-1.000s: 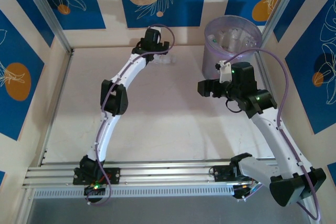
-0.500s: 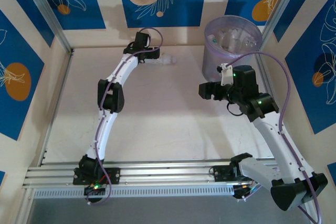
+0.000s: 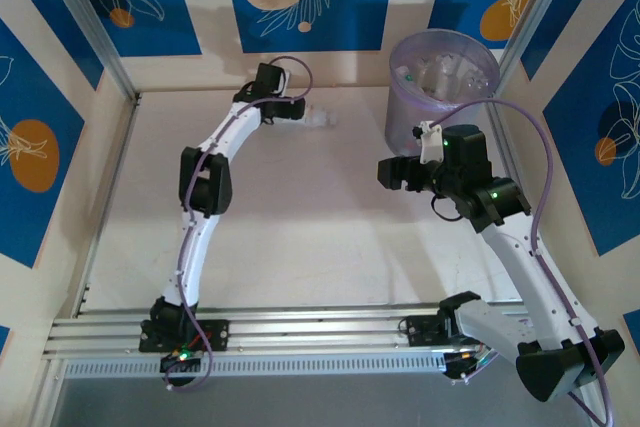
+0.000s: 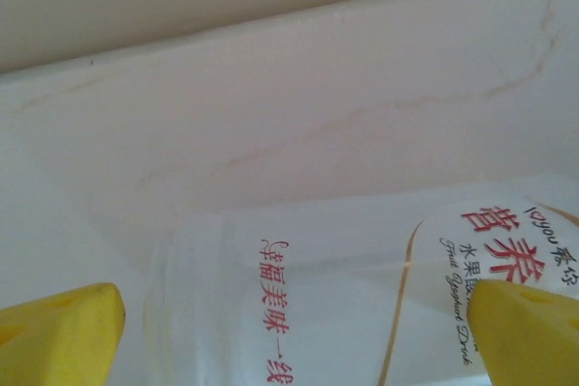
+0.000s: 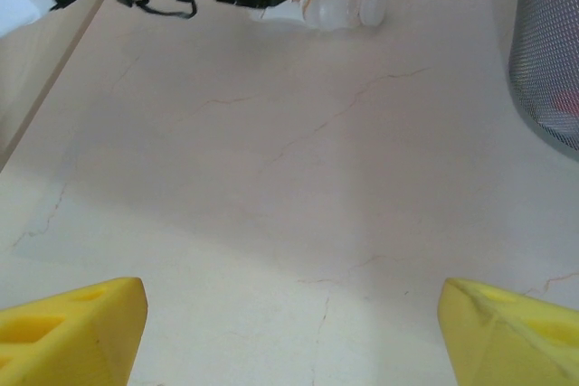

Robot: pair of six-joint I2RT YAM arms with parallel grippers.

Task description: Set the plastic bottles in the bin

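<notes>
Left jaws are spread above the whitish-labelled bottle (image 4: 344, 305) at twelve o'clock; centre them mid-body before closing. Right jaws are hovering spread.

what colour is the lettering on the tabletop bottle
Mostly red, with gold lines, on the clear plastic bottle; left wrist view.

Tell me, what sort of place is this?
Likely a robot test cell, not a home: left arm and right arm bolted to a metal rail, table boxed in by blue patterned panels, bin holding bottles.

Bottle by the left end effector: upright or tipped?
Tipped. The bottle lies on its side on the table, neck toward the bin.
</notes>
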